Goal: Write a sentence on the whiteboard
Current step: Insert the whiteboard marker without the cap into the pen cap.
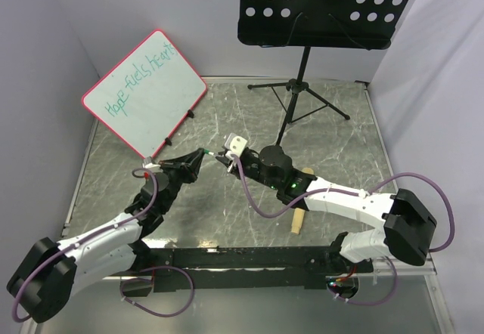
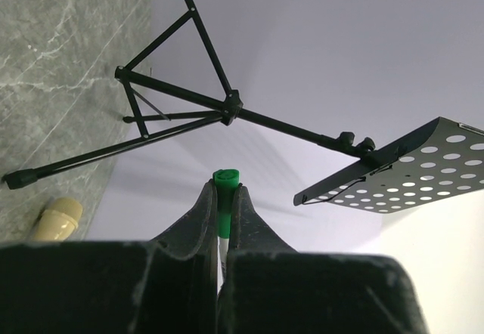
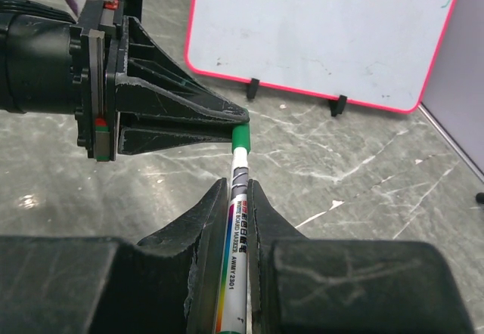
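Sentence (image 1: 141,85) reads complete, upper left. Right gripper (image 3: 240,188) clamps marker (image 3: 233,251), left gripper (image 1: 197,156) pinches green cap (image 2: 225,177). Probably recapping: keep coaxial, push straight

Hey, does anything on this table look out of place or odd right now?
Nothing spilled or broken. One stray: a pale wooden piece lies on the table, partly under the right arm. The whiteboard stands angled on the table, not on the music stand.

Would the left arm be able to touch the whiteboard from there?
Probably yes: nothing stands between the left gripper and the whiteboard, though it is busy pinching the green end of the marker.
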